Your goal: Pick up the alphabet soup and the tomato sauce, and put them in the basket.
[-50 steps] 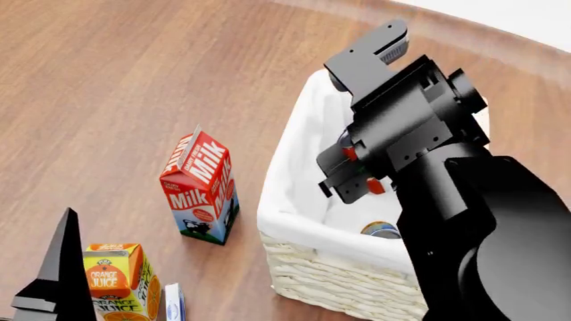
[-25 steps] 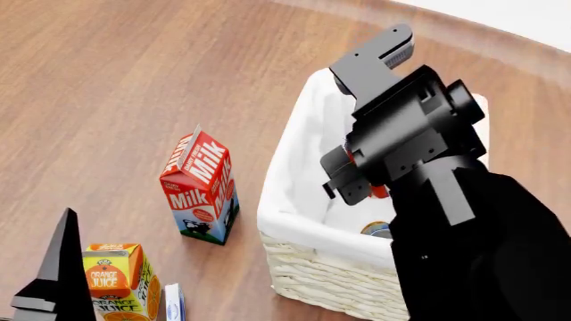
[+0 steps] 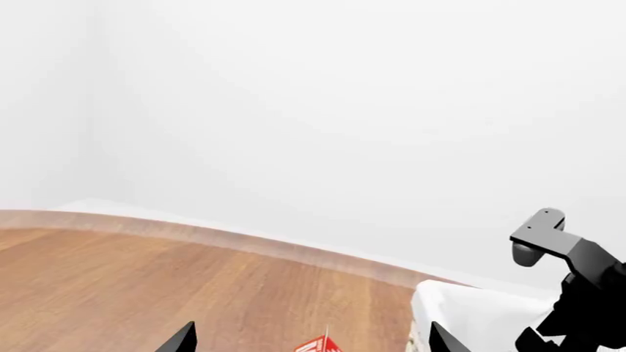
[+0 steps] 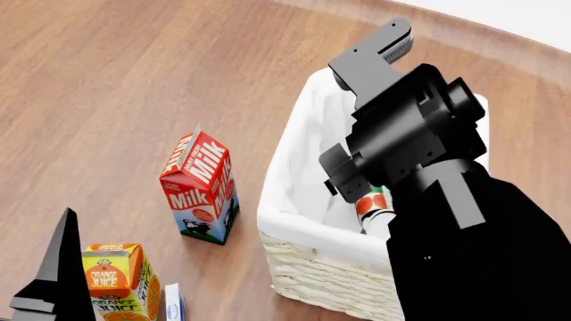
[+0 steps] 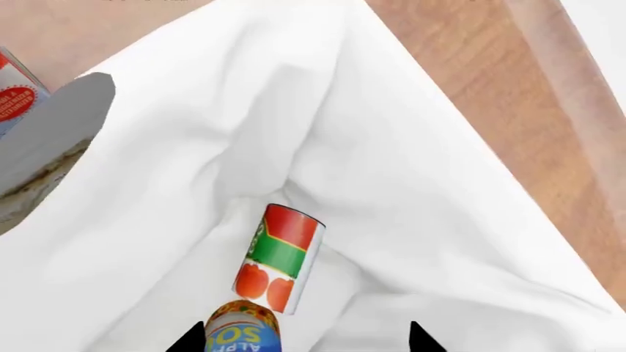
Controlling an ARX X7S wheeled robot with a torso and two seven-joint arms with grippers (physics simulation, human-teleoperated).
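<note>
The small cylindrical tomato sauce can (image 5: 278, 258), red-labelled with a green band and tomato pictures, lies on its side on the white cloth floor of the tall cream-white woven wicker basket (image 4: 312, 281), touching no gripper. In the right wrist view its long axis runs lengthwise along the basket floor, the red end pointing toward the far corner of the lining and the tomato-picture end pointing toward the small blue-labelled alphabet soup can (image 5: 242, 334). That blue can stands just beside the red one, the two nearly touching end to side; only its top and part of its lettered label show. In the head view the red can (image 4: 373, 202) peeks out beside the black right arm, inside the basket's near wall. The right gripper (image 5: 298, 339) hangs above the basket interior with its two dark fingertips spread apart and nothing between them. The left gripper (image 3: 308, 339) is likewise spread wide and empty, raised away from the basket. A red and white milk carton (image 4: 200, 186) stands upright on the brown wooden table (image 4: 107, 80) near the basket, and an orange juice carton (image 4: 120, 281) stands nearer the robot.
</note>
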